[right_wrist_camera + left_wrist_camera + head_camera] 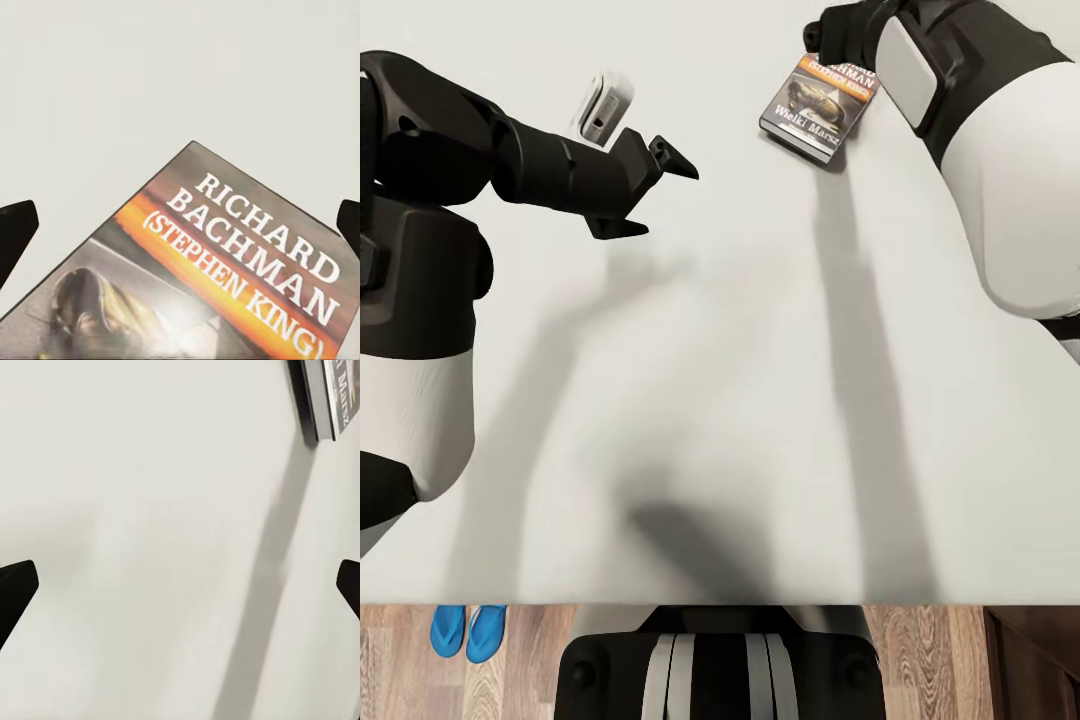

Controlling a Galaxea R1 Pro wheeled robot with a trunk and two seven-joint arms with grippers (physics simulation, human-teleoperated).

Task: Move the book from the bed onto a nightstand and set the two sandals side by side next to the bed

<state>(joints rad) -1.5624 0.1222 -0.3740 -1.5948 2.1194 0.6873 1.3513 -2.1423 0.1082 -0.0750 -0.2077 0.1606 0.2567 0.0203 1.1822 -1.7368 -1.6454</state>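
The book point(820, 105) lies flat on the bed's pale mattress point(740, 380), far right of centre, its cover with the white "RICHARD BACHMAN" title facing up. In the right wrist view the book point(225, 277) sits close below my right gripper point(180, 225), which is open with nothing between its fingers. My left gripper point(660, 198) hovers open over bare mattress to the left of the book; the left wrist view catches the book's edge point(330, 397) at the frame's corner. The two blue sandals point(468, 632) rest side by side on the wood floor by the bed's near edge.
The small white piece by my left forearm is part of my own arm. My base point(720, 665) stands against the bed's near edge. A dark wooden piece of furniture point(1035, 660) stands on the floor at the right.
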